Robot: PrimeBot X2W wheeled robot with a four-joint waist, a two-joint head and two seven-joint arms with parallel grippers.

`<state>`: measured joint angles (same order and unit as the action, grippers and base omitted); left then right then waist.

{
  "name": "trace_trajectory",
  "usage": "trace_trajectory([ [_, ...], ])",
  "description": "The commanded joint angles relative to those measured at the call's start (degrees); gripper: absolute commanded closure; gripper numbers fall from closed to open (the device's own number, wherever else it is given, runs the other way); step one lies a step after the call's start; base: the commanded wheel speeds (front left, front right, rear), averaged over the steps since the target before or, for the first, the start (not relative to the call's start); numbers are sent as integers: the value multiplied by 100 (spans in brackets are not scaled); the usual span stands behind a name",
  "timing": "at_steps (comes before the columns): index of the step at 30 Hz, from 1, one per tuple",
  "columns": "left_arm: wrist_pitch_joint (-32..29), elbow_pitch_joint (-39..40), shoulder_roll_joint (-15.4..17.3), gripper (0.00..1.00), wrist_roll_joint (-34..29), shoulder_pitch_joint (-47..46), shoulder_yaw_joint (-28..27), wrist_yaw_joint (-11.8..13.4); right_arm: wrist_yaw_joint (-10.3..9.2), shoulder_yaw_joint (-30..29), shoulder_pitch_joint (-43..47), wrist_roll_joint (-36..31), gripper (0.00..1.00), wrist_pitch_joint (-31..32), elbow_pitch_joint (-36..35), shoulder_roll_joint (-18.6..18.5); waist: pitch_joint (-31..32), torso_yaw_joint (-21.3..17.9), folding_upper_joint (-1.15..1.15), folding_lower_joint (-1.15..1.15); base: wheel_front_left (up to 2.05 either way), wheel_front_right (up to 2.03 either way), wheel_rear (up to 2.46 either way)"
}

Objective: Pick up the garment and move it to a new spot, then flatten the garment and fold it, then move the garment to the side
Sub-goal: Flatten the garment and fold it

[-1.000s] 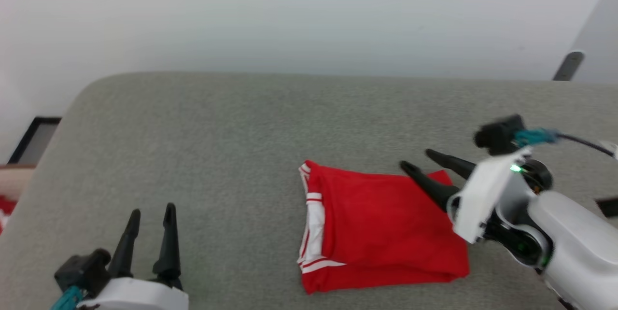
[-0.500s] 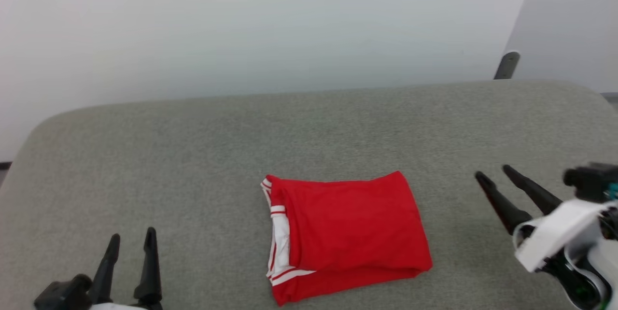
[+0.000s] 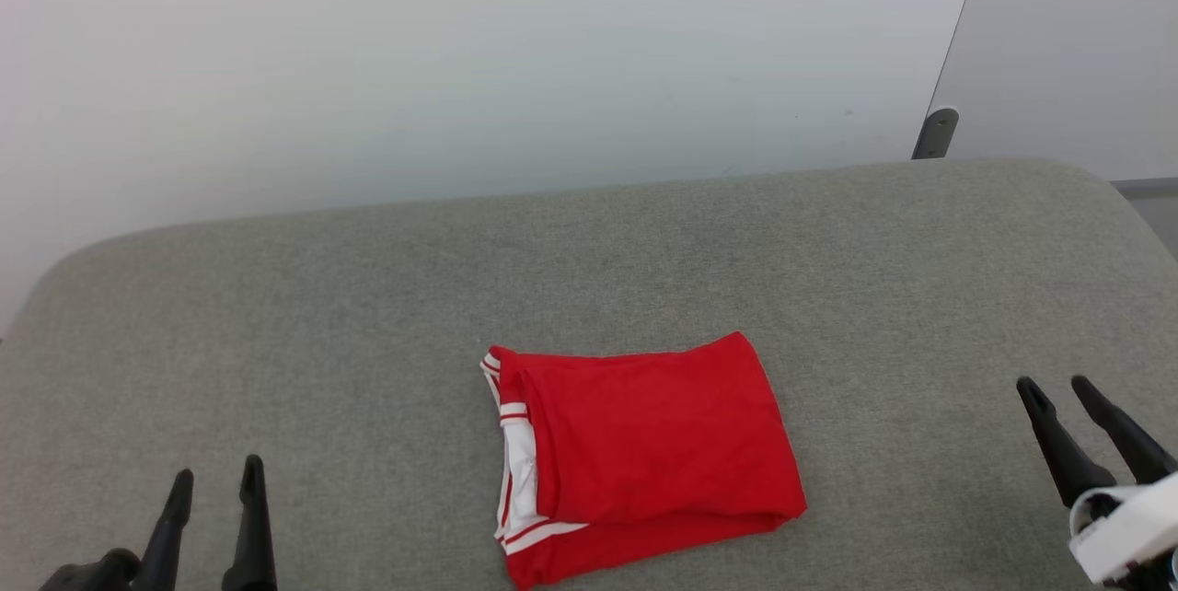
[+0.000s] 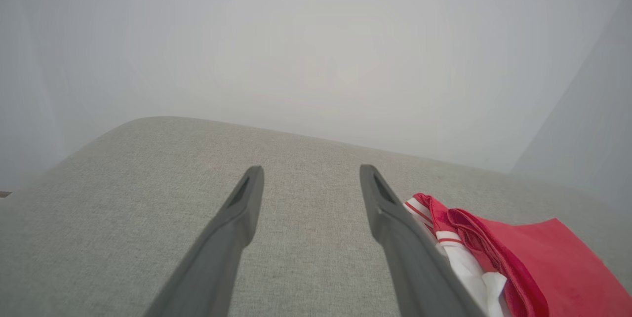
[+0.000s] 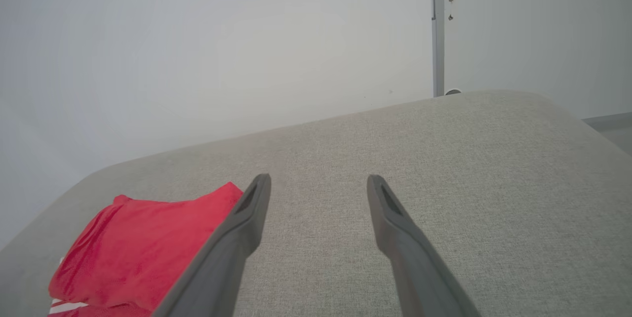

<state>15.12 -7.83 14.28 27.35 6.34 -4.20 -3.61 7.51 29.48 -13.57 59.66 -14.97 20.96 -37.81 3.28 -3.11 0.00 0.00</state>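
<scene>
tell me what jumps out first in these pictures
The folded red top, white striped trim at its left edge, lies in the middle of the grey upholstered surface. The left end effector and right end effector stand open at the lower corners, apart from it.

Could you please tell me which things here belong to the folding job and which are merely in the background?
Part of the job: the garment, folded, red with white trim; the left gripper, open, clear of it; the right gripper, open, clear of it.
Merely there: the grey padded surface; the pale wall; the grey panel at far right.
</scene>
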Motion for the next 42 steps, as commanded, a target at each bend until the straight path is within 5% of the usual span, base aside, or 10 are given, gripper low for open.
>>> trace_trajectory([
  [1,-2,24,7,0,20,57,-20,-35,-5,-109,143,-74,0,-22,-44,48,4,-5,0,0,0,0,0],
  [14,-2,-5,26,0,-46,83,-37,-41,-5,-1167,1049,-780,0,-25,-668,428,46,-29,0,0,0,0,0],
  [42,-2,-11,-134,0,-260,153,-72,-30,-5,-1902,1566,-2153,0,-7,-719,1058,139,168,0,0,0,0,0],
])
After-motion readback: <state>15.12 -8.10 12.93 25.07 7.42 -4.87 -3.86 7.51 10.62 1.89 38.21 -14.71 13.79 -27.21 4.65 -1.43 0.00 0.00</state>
